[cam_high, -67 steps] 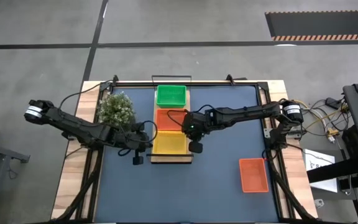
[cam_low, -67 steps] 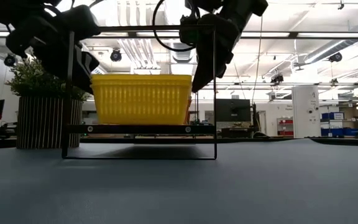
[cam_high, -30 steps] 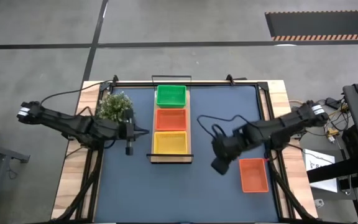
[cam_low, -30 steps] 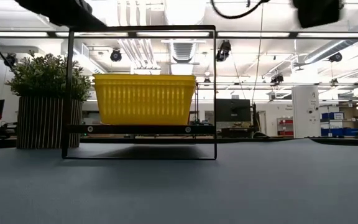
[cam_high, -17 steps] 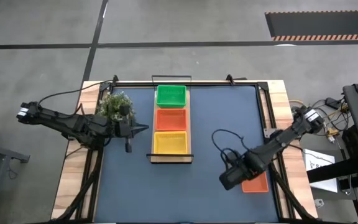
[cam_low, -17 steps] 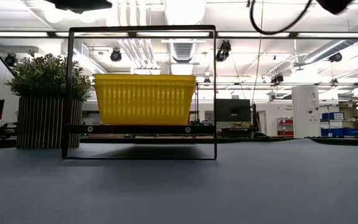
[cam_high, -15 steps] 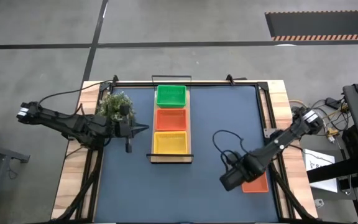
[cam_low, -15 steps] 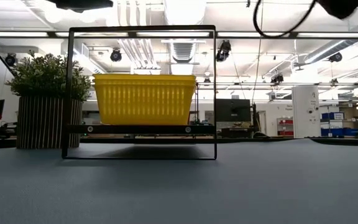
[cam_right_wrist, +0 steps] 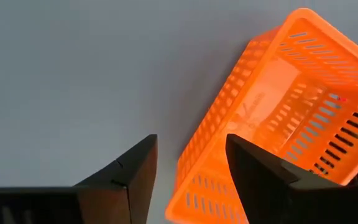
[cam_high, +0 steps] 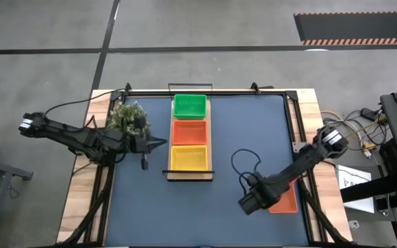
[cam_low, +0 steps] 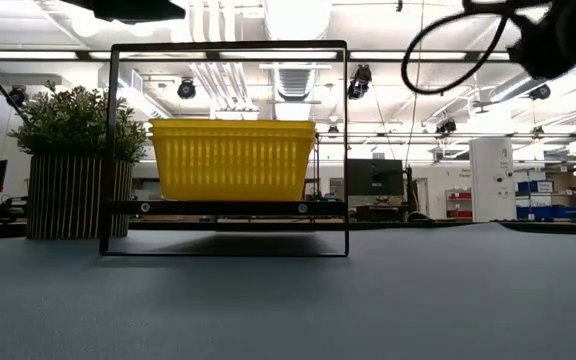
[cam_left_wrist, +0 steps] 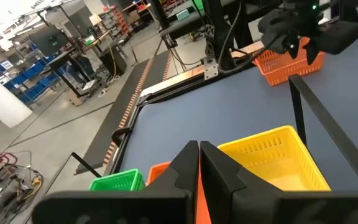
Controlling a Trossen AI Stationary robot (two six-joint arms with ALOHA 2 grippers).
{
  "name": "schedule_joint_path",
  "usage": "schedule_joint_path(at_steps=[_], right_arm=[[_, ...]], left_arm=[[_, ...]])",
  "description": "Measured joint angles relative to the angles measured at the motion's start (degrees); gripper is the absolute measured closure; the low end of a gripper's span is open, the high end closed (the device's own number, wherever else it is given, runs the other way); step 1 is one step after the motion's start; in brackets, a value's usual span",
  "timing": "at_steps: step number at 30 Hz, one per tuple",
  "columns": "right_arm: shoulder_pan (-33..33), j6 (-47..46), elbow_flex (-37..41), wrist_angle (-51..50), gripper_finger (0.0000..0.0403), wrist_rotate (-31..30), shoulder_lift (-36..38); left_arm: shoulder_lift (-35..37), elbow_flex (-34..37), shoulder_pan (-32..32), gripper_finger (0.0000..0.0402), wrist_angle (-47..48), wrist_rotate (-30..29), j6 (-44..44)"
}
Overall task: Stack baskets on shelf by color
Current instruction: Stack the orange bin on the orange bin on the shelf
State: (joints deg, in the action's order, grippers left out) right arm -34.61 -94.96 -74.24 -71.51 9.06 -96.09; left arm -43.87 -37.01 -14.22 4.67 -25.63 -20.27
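On the light-wood shelf a green basket sits at the far end, a red-orange one in the middle and a yellow one at the near end. A loose red-orange basket rests on its bottom on the blue table at the near right. My right gripper hangs open above it, with the basket's corner showing below the gap and the fingers clear of it. My left gripper is shut and holds nothing, left of the shelf.
A bushy potted plant stands at the far left, close to my left arm. Black rails rise at the shelf's short ends. Bare tabletop lies between the shelf and the near edge.
My right gripper has swung from the middle of the table toward the near edge and now hangs over the loose red-orange basket. The basket has not moved.
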Motion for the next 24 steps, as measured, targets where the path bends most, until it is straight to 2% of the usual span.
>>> schedule_joint_path(at_steps=[9,14,18,24], right_arm=[[-0.13,3.21,1.76,0.64,0.0219,-0.03,-8.9],[-0.13,6.37,1.66,0.86,0.0236,0.04,-12.94],[-0.13,7.83,1.32,1.34,0.0279,-0.02,-14.13],[-0.69,8.57,0.01,1.68,0.0376,-4.42,-13.61]], left_arm=[[0.15,-0.06,-0.02,0.0401,-0.2,0.0,0.41],[-0.01,-0.15,-0.02,0.0401,-2.42,0.0,0.46],[-0.03,-0.28,-0.02,0.0402,-3.75,0.0,0.5],[0.02,-0.21,-0.01,0.0402,-7.25,0.0,0.5]])
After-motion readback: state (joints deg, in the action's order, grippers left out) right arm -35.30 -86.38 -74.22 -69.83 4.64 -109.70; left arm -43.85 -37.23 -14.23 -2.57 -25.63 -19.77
